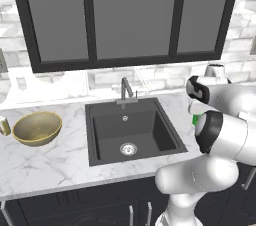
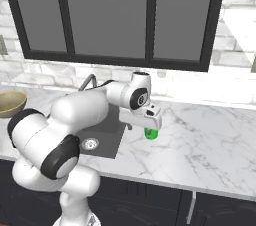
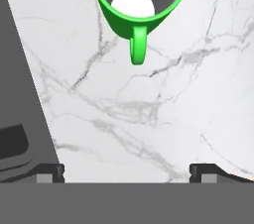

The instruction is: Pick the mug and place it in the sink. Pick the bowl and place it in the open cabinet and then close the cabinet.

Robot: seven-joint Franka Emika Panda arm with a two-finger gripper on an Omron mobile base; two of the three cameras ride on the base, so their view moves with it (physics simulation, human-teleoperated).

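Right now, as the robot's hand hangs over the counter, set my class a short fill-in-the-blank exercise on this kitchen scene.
1. The mug standing on the marble counter is coloured ____.
2. The gripper hangs above the mug with its jaws ____.
3. The bowl rests on the counter on the far side of the ____ from the mug.
4. Nothing lies in the black sink except its round steel ____.

Missing words: green; open; sink; drain

We are looking at mostly evenly lit rendered pictures, bright and soft, with strong glare on patches of the brick wall. Light is washing the marble counter [image 1: 50,157] pale, and the sink [image 1: 132,132] is staying dark and matte. Shadows are lying faint under the bowl [image 1: 37,128]. Edges are looking slightly soft and pixelated; no lens distortion is showing.
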